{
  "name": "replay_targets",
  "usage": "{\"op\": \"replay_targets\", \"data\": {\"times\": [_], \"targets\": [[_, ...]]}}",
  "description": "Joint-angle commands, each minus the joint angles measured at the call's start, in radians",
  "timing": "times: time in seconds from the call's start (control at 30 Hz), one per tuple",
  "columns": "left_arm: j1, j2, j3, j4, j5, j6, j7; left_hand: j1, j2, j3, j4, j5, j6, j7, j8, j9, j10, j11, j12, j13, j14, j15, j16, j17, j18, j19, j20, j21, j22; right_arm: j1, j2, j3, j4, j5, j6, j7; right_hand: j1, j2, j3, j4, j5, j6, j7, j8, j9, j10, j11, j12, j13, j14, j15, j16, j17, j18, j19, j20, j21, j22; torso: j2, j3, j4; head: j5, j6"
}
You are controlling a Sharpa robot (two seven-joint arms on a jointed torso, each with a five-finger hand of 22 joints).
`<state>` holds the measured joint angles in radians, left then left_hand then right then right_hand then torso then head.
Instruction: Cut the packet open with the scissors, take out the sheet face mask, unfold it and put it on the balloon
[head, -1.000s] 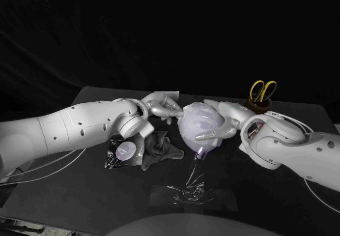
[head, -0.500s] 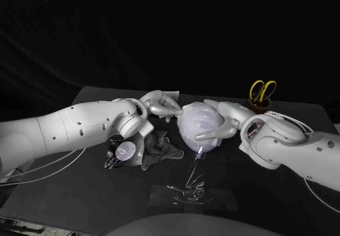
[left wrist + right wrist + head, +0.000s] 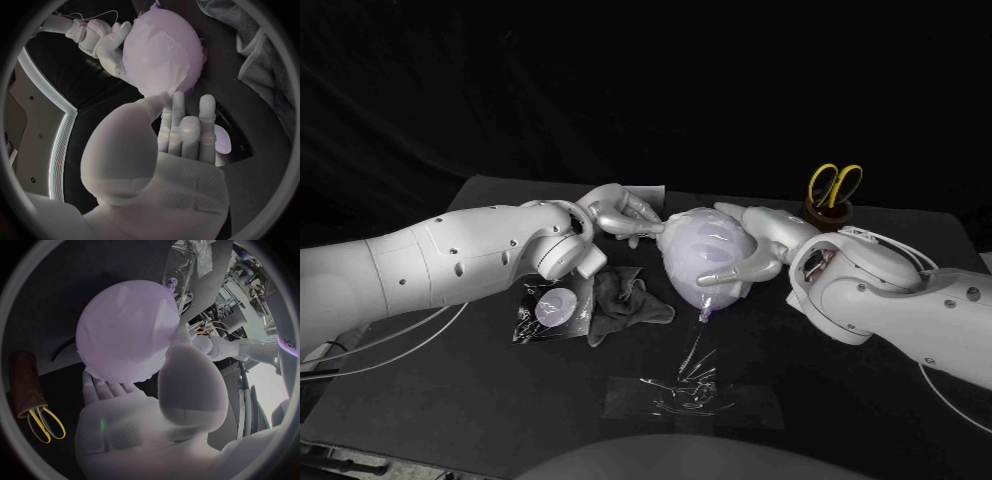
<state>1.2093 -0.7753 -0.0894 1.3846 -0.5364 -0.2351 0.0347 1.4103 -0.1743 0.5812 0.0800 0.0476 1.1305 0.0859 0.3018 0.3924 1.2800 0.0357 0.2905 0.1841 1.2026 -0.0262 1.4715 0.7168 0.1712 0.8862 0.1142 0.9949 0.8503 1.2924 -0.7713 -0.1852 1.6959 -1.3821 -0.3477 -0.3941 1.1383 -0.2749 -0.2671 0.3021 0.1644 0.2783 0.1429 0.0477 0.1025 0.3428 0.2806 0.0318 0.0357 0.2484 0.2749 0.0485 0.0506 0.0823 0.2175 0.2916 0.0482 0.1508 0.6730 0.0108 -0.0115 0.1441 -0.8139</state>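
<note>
1. The black table [image 3: 459, 410] carries everything; both white arms reach over its middle.
2. The right hand [image 3: 756, 248] is grasping the balloon [image 3: 125, 335]. The palm sits against the balloon's right side, and the thumb lies across its lower front. The balloon is held up off the table with its knotted end pointing down.
3. The left hand [image 3: 620, 212] is at the balloon's far left side, with its fingertips [image 3: 179, 102] against the edge. They are pinching it there.
4. The sheet face mask [image 3: 164, 47] lies pale over the side of the balloon that faces the left hand.
5. A crumpled grey cloth [image 3: 626, 298] lies on the table below the left hand, just left of the balloon's knot.
6. The packet [image 3: 547, 311] lies touching the cloth's left side, well apart from both hands.
7. A clear film scrap [image 3: 684, 390] lies near the front edge, below the balloon.
8. The yellow-handled scissors [image 3: 837, 184] stand in a brown holder [image 3: 825, 217] behind the right arm.
</note>
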Motion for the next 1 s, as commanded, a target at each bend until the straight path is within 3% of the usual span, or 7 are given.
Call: {"op": "replay_targets", "data": {"times": [0.03,0.57,1.0], "targets": [[0.000,0.000,0.001,0.004,-0.017,0.036,-0.050,0.000,-0.011,0.033,-0.027,0.003,-0.002,0.007,0.016,0.065,0.020,-0.010,-0.005,0.002,0.009,-0.001,0.007,0.000,0.012,0.001,-0.008,0.005,0.002,-0.003,0.001,-0.003,0.000,-0.010,0.022,0.001,0.008,-0.003,0.004,0.003,-0.006,0.001,0.161,0.005,0.001,0.003,0.000,0.004,0.001,0.001,0.002,-0.002,0.000,-0.004,0.008,0.002,0.006,-0.001,0.000,0.0006,-0.0001,0.000,0.000],[-0.001,-0.006,0.001,0.000,-0.043,0.036,-0.153,-0.016,-0.019,0.070,-0.041,0.003,-0.006,0.009,0.022,0.080,0.022,-0.008,-0.004,0.010,0.007,0.000,0.006,-0.015,0.013,0.001,-0.012,0.019,0.013,-0.004,0.002,-0.003,-0.001,-0.010,0.023,0.001,0.008,-0.003,0.004,0.003,-0.006,0.001,0.161,0.005,0.001,0.003,0.000,0.004,0.001,0.001,0.002,-0.002,0.000,-0.004,0.008,0.002,0.006,-0.001,0.000,0.0014,-0.0012,-0.002,0.003],[-0.001,-0.015,0.001,-0.002,-0.023,0.025,-0.169,-0.045,-0.013,0.096,-0.038,0.002,-0.021,0.011,0.023,0.093,0.017,-0.004,-0.007,0.015,0.005,0.004,0.001,-0.031,0.012,0.002,-0.013,0.024,0.018,-0.004,0.002,-0.003,-0.002,-0.010,0.024,0.001,0.009,-0.004,0.003,0.003,-0.008,0.000,0.161,0.004,0.000,0.001,0.000,0.004,0.001,0.000,0.002,-0.002,0.000,-0.004,0.008,0.002,0.005,-0.002,0.000,0.0004,-0.0007,-0.005,0.007]]}}
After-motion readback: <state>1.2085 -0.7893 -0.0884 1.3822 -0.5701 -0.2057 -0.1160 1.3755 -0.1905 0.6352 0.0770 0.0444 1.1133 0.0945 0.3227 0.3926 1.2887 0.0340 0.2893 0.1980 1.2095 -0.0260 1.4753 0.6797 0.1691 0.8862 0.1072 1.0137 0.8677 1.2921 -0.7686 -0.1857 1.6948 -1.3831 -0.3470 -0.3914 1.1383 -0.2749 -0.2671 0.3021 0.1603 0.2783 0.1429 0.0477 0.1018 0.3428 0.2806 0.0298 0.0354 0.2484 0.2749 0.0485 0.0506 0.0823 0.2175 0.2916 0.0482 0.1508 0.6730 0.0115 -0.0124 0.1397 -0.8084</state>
